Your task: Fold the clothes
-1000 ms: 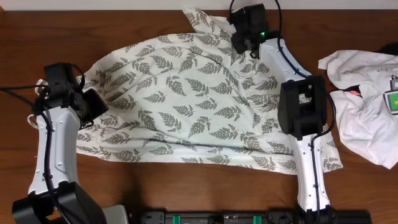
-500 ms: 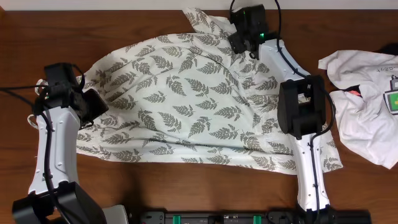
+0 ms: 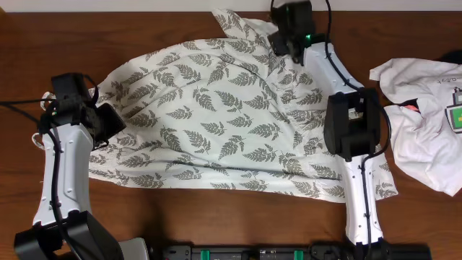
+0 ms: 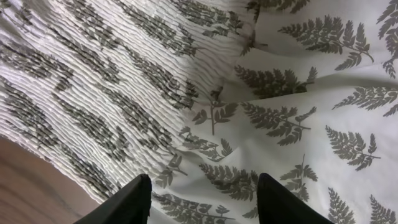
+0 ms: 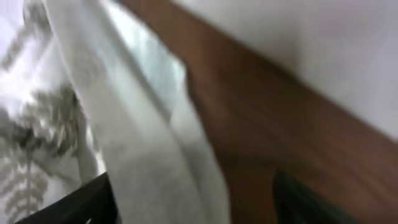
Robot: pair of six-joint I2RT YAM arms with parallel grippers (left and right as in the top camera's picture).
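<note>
1. The fern-print clothes (image 3: 216, 123) lie spread and rumpled across the desk (image 3: 180, 217) (thin white cloth, finely pleated at its left edge).
2. The right wrist view is blurred; the right fingers (image 3: 283, 43) stand apart at the far hem.
3. The left fingers (image 3: 110, 119) are apart too, their tips in view. Only the overhead view shows the whole spread.

The garment (image 3: 224, 123) lay opened out and unfolded on the wooden table (image 3: 180, 224), a broad sheet of thin white fabric printed all over with grey-green fern leaves. It stretched across the middle of the table, mostly flat but creased, with deeper rumples along its right side. One corner poked out toward the far edge. Near its left end, close up, a band of the cloth (image 4: 93, 106) was gathered into fine ribbed pleats beside the smoother printed part.
</note>
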